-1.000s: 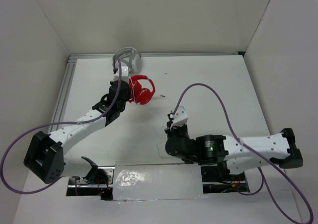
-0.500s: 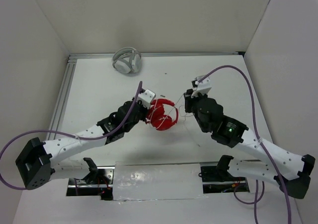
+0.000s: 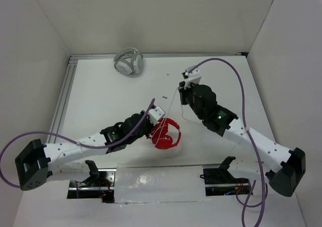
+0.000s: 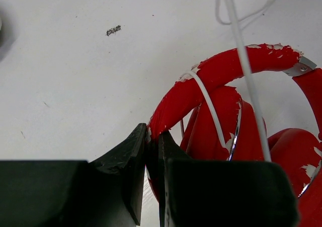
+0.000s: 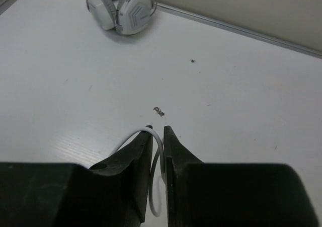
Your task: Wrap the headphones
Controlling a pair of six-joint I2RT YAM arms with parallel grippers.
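The red headphones [image 3: 167,135] are held up over the middle of the table, slightly toward the front. My left gripper [image 3: 153,125] is shut on the end of their red headband [image 4: 221,71]; the ear cups [image 4: 292,151] sit to its right. The thin white cable [image 3: 176,103] runs taut from the headphones up to my right gripper [image 3: 182,93], which is farther back and right. In the left wrist view the cable [image 4: 207,103] crosses over the headband. In the right wrist view my right gripper [image 5: 157,136] is slightly open, with a loop of the cable [image 5: 156,156] at its fingers.
White-grey headphones [image 3: 129,61] lie at the back of the table near the rear wall, also seen in the right wrist view [image 5: 122,6]. A small dark speck [image 3: 163,97] lies on the white table. A metal rail [image 3: 64,93] runs along the left edge.
My left gripper has carried the red headphones from the back left toward the front middle. My right gripper has swung from the front to the back right, pulling the cable taut.
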